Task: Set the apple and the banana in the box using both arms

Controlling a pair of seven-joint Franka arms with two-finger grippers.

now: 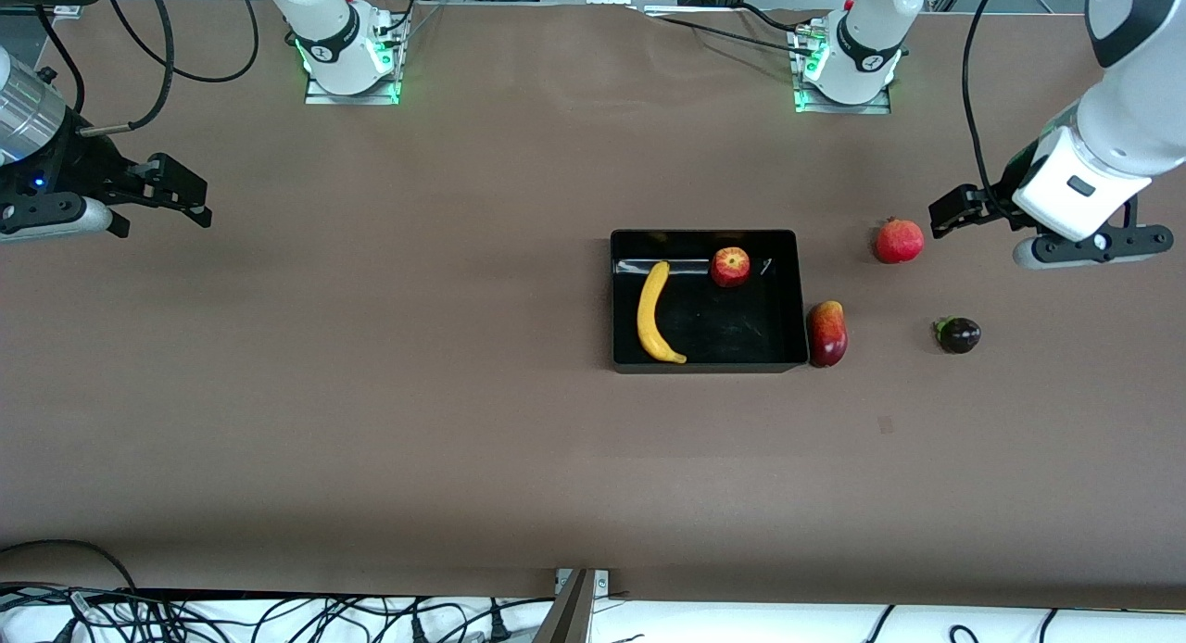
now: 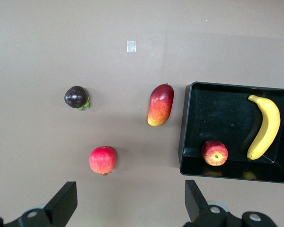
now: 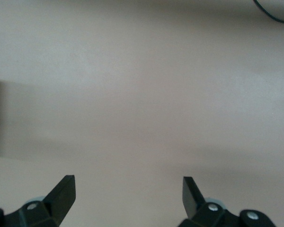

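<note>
no readable text, labels or numbers

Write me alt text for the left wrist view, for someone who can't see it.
A black box on a brown table holds the banana and the apple. Outside it lie a mango, a pomegranate and a dark purple fruit. The left gripper shows at the edge, jaws open.

glossy black plastic box [image 1: 788,296], matt brown table [image 1: 371,393] – smooth

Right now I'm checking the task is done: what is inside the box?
The box holds the banana and the apple, lying apart. Nothing else shows; only the floor under each fruit is covered.
</note>
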